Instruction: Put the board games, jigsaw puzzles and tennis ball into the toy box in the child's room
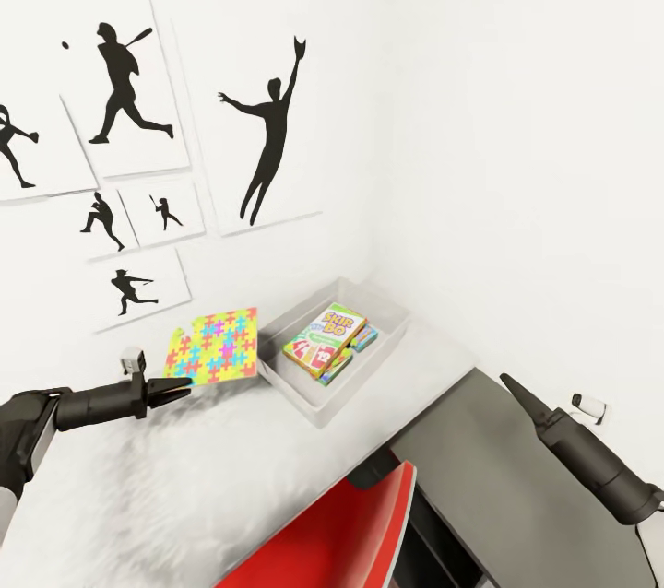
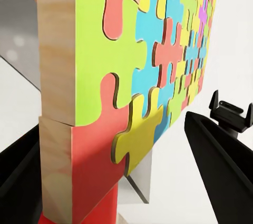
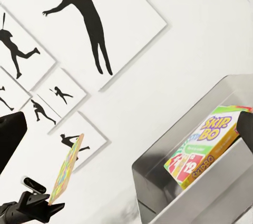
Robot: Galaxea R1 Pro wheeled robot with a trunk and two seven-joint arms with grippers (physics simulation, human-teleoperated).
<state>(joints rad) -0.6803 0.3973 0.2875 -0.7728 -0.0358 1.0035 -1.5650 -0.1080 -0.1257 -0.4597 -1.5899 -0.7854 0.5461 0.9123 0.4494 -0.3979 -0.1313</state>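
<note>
My left gripper (image 1: pixel 181 388) is shut on the lower edge of a multicoloured jigsaw puzzle (image 1: pixel 213 344) and holds it upright above the white table, just left of the grey toy box (image 1: pixel 293 396). In the left wrist view the puzzle (image 2: pixel 147 66) stands between both dark fingers (image 2: pixel 219 166). A Skip-Bo board game (image 1: pixel 324 336) lies in the box on other colourful boxes (image 1: pixel 365 336). My right gripper (image 1: pixel 508 381) hovers open to the right of the box, apart from it. The right wrist view looks at the toy box (image 3: pixel 158 182), the Skip-Bo game (image 3: pixel 206 147) and the held puzzle (image 3: pixel 66 170).
A red chair (image 1: pixel 346 519) stands at the table's front edge (image 1: pixel 304 496). A dark grey surface (image 1: pixel 516 496) lies to the right, under my right arm. White walls close the corner behind the box; silhouette posters (image 1: pixel 263 123) hang on the left wall.
</note>
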